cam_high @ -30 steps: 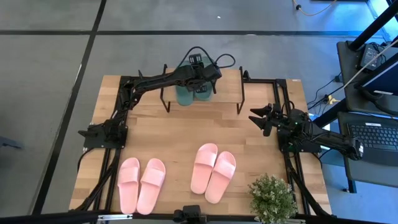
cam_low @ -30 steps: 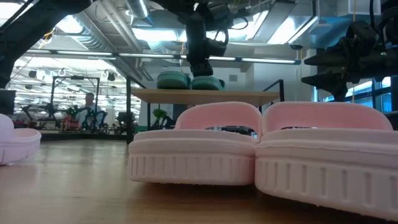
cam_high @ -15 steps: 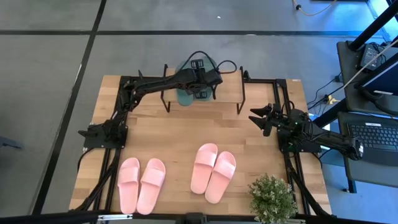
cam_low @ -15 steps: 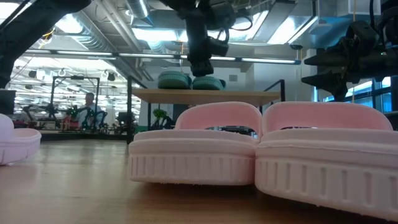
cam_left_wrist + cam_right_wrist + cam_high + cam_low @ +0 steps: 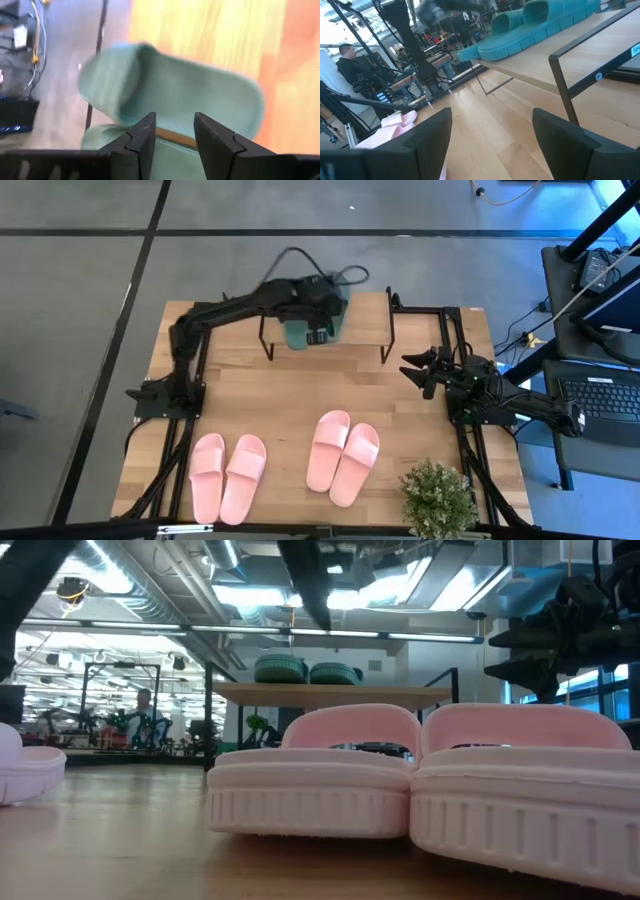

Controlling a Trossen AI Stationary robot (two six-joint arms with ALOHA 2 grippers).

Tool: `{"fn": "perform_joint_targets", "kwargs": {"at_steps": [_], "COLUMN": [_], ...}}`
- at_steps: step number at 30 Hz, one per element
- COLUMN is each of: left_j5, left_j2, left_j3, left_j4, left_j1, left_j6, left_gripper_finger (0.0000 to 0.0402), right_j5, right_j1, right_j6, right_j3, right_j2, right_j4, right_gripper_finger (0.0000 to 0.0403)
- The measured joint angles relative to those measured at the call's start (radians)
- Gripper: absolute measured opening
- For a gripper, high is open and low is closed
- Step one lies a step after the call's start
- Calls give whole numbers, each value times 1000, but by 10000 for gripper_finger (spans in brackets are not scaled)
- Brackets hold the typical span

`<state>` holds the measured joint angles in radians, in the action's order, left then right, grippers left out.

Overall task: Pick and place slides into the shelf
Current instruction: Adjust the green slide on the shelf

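Observation:
Two dark green slides [image 5: 305, 670] stand side by side on their soles on the shelf's plank top [image 5: 330, 692], at the table's far middle. My left gripper [image 5: 319, 334] hangs above them, tilted downward, fingers apart with nothing between them; its wrist view looks down on both green slides [image 5: 175, 90]. Two light pink pairs lie on the tabletop nearer the front, one to the left [image 5: 228, 476] and one toward the middle [image 5: 342, 457]. My right gripper [image 5: 412, 372] waits open at the right, held level, facing the shelf.
A small potted plant [image 5: 437, 500] stands at the near right corner. The shelf's thin black legs [image 5: 565, 85] stand close in front of my right gripper. Bare plank [image 5: 365, 320] lies to the right of the green slides. A person sits in the room beyond the table.
My left gripper has risen from the right-hand green slide, clear above the pair, and tipped as it went. Both green slides stay where they were on the shelf.

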<state>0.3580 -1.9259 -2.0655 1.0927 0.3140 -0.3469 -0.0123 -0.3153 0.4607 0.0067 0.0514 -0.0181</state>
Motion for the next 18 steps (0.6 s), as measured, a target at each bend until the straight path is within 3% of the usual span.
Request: {"fn": "perform_joint_targets", "kwargs": {"at_steps": [7, 9, 13, 18], "left_j5": [-232, -250, -237, -85], "left_j2": [215, 269, 371, 495], "left_j3": [0, 3, 86, 300], "left_j4": [-38, -60, -161, -280], "left_j1": [-40, -66, -144, -253], "left_j6": [73, 105, 130, 188], "left_gripper_finger": [126, 126, 126, 126], "right_j5": [0, -1, -8, -8], "right_j1": [4, 10, 25, 47], "right_j6": [-1, -2, -14, -9], "right_j3": [0, 0, 0, 0], "right_j2": [32, 45, 73, 99], "right_j4": [0, -3, -1, -2], "right_gripper_finger": [277, 277, 277, 277]}}
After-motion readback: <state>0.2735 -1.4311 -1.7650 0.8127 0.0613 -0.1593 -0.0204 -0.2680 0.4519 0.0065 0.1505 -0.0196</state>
